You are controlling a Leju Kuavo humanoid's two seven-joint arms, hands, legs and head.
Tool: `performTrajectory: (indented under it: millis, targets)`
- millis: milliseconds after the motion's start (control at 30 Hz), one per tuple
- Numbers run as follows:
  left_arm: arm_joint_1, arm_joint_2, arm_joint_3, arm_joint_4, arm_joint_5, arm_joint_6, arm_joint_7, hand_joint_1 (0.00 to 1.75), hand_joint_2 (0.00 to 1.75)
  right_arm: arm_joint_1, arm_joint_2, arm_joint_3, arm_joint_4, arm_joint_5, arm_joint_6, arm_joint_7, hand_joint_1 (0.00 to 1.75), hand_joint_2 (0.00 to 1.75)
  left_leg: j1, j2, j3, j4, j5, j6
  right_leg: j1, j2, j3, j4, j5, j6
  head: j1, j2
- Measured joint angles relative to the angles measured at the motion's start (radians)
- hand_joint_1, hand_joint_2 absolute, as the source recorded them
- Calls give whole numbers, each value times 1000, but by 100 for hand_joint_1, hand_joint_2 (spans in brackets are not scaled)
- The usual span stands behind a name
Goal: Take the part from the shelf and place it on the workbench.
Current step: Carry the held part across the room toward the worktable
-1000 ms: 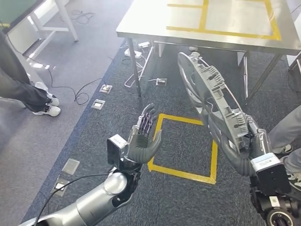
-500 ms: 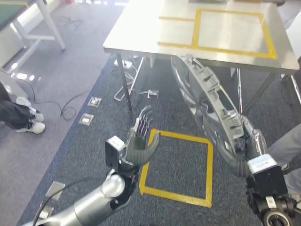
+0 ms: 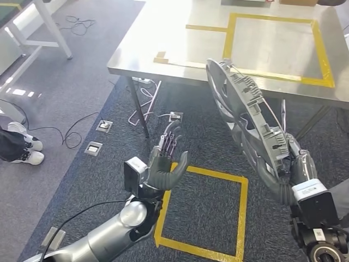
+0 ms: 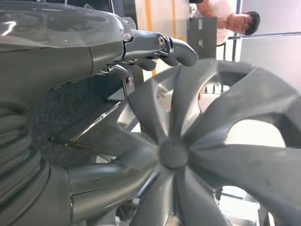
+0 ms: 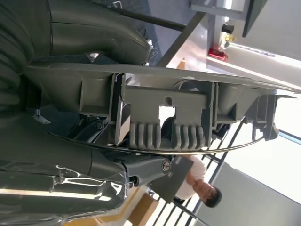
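Compared with a second ago, my view has swung: the bench (image 3: 136, 57) now sits closer and fuller in the head view, its yellow tape rectangle (image 3: 276, 49) well in sight, and the part's upper rim now overlaps the bench edge instead of hanging below it. On the left, a person's white shoes (image 3: 24, 150) rest on the carpet beside loose cables. My left hand (image 3: 167, 164) is raised, palm open, fingers spread, holding nothing, well apart from the part. On the right, my right hand (image 3: 294, 164) grips the part (image 3: 247, 112), a grey spoked wheel cover, by its lower rim, tilted on edge above the floor's yellow square (image 3: 203, 215). I judge the risk to be this: held at one rim only, the cover could swing or slip, and its top edge could catch the bench lip if I raise it too little. A person's leg near my right arm could be brushed.
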Motion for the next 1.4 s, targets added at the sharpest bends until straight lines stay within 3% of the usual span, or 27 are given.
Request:
performTrajectory:
  millis: [33, 67, 133, 167, 200, 267, 300, 333, 400, 467, 500, 533, 600, 633, 667, 767, 800, 833, 933, 1000, 1100, 1133, 1167, 1200, 1267, 1333, 1400]
  targets:
    - [1, 1, 0, 0, 0, 0, 0, 0, 175, 1, 0, 0, 0, 0, -1, 0, 175, 175, 5, 6, -54, 55, -8, -7, 0, 0, 21, -10, -13, -2, -2, 0]
    - [2, 2, 0, 0, 0, 0, 0, 0, 175, 1, 0, 0, 0, 0, -1, 0, 175, 175, 10, 9, -101, 87, -40, -13, -1, 0, 44, -17, -27, -2, -4, 0]
    - [3, 2, 0, 0, 0, -2, 1, 0, 175, 1, 0, 1, 0, 0, -1, 0, 175, 175, 20, 12, -163, 80, -128, -22, -3, 1, 97, -25, -61, 1, -6, 0]
    - [3, 2, 0, 0, 1, -4, 3, 0, 175, 2, 0, 1, 1, 0, -1, 1, 175, 175, 22, 14, -178, 45, -149, -22, -5, 1, 127, -25, -82, 4, -7, 0]
    - [3, 2, 0, 0, 2, -6, 4, 0, 175, 3, 0, 1, 1, 0, -2, 1, 175, 175, 22, 16, -185, -5, -131, -21, -7, 1, 158, -25, -105, 7, -10, 0]
    - [3, 3, 0, 3, 5, -10, 8, 0, 175, 2, 0, 1, 2, 0, -2, 1, 175, 175, 22, 20, -190, -146, 42, -13, -7, 4, 201, -18, -156, 16, -13, 0]
    - [4, 4, 0, 5, 7, -11, 9, 0, 175, 0, 0, 2, 2, 0, -3, 1, 175, 175, 20, 20, -192, -195, 136, -9, -4, 6, 212, -11, -183, 21, -14, 0]
    - [5, 4, 1, 6, 8, -13, 10, 0, 175, -1, 0, 2, 2, 0, -3, 1, 175, 175, 18, 19, -194, -223, 206, -7, -2, 9, 221, -6, -209, 26, -13, 0]
    - [1, 3, 1, 6, 9, -14, 11, 0, 175, -2, 0, 1, 0, 1, -4, 2, 175, 175, 16, 16, -194, -210, 226, -1, -2, 11, 246, -9, -248, 36, -8, 0]
    - [-10, -1, 1, 5, 7, -14, 9, 0, 175, -3, 0, 0, -2, 2, -4, 2, 175, 175, 16, 14, -185, -201, 203, 9, -7, 6, 253, 13, -280, 43, -4, 0]
    - [-13, -3, 1, 5, 7, -15, 8, 0, 175, -3, 0, 0, -2, 2, -4, 2, 175, 175, 15, 13, -178, -201, 191, 16, -8, 3, 231, 59, -302, 46, -3, 0]
    - [-14, -4, 1, 5, 6, -15, 8, 0, 175, -3, 0, 0, -2, 3, -4, 1, 175, 175, 12, 12, -171, -201, 178, 22, -7, 0, 188, 130, -327, 47, -2, 0]
    - [-14, -3, 1, 6, 5, -17, 8, 0, 175, -2, 0, 0, -1, 3, -4, 1, 175, 175, 5, 11, -154, -201, 154, 31, -5, -1, 79, 275, -354, 48, -1, 0]
    - [-14, -3, 1, 7, 4, -18, 8, 0, 175, 0, 0, 0, 0, 3, -4, 1, 175, 175, 1, 10, -142, -200, 143, 34, -4, -1, 38, 307, -338, 46, -2, 0]
    - [-14, -3, 1, 8, 3, -20, 8, 0, 175, 1, 0, 0, 1, 3, -4, 1, 175, 175, -2, 8, -127, -199, 130, 36, -2, -1, 14, 300, -300, 41, -1, 0]
    - [-14, -4, 1, 9, 1, -22, 8, 0, 175, 2, 0, 0, 2, 2, -4, 0, 175, 175, -10, 2, -81, -197, 97, 38, 12, -1, 21, 132, -134, 15, 0, 0]
    - [-14, -4, 1, 10, 1, -23, 8, 0, 175, 1, 0, -1, 2, 1, -4, 0, 175, 175, -10, 0, -73, -196, 91, 36, 17, -2, 31, 82, -106, 8, 1, 0]
    - [-14, -5, 1, 10, 1, -23, 8, 0, 175, 0, 0, -1, 2, 1, -5, -1, 175, 175, -10, -1, -68, -197, 87, 33, 21, -2, 39, 53, -97, 3, 3, 0]
    - [-15, -5, 1, 12, 0, -24, 9, 0, 175, 0, 0, -4, 1, 2, -5, -2, 175, 175, -10, -3, -60, -199, 79, 22, 18, -1, 74, 14, -100, -1, 5, 0]
    - [-18, -4, 1, 12, 0, -23, 8, 0, 175, 2, 0, -6, 0, 2, -5, -2, 175, 175, -9, 2, -78, -153, 56, 8, 8, -3, 111, -13, -95, -3, 0, 0]
    - [-17, -2, 1, 13, 0, -22, 8, 0, 175, 3, 0, -6, 0, 3, -5, -3, 175, 175, 12, 8, -185, 28, 6, -18, 3, -7, 144, -27, -109, -3, -5, 0]
    - [-16, -1, 1, 13, 0, -21, 9, 0, 175, 4, 0, -7, 0, 4, -5, -3, 175, 175, 21, 10, -215, 63, 10, -26, 1, -7, 155, -27, -119, -1, -5, 0]
    - [-15, 0, 1, 14, 0, -19, 10, 0, 175, 5, 0, -7, 1, 6, -7, -4, 175, 175, 29, 13, -226, 61, 31, -33, -3, -7, 168, -27, -131, 3, -5, 0]
    - [-14, 0, 1, 14, 1, -18, 10, 0, 175, 6, 0, -7, 1, 9, -9, -4, 175, 175, 37, 17, -216, 20, 69, -40, -7, -6, 185, -27, -145, 8, -5, 0]
    - [-15, 1, 1, 15, 2, -17, 11, 0, 175, 7, 0, -10, 0, 18, -17, -2, 175, 175, 47, 24, -164, -105, 139, -53, -14, -4, 213, -27, -178, 22, -6, 0]
    - [-17, -1, 1, 15, 3, -19, 13, 0, 175, 3, 0, -19, -3, 28, -29, 1, 175, 175, 44, 24, -124, -174, 140, -48, -15, -5, 226, -32, -204, 39, -5, 0]
    - [-21, -4, 1, 15, 4, -24, 14, 0, 175, -5, 0, -34, -10, 40, -42, 5, 175, 175, 35, 21, -109, -181, 106, -23, -19, -5, 242, -34, -205, 54, -3, 0]
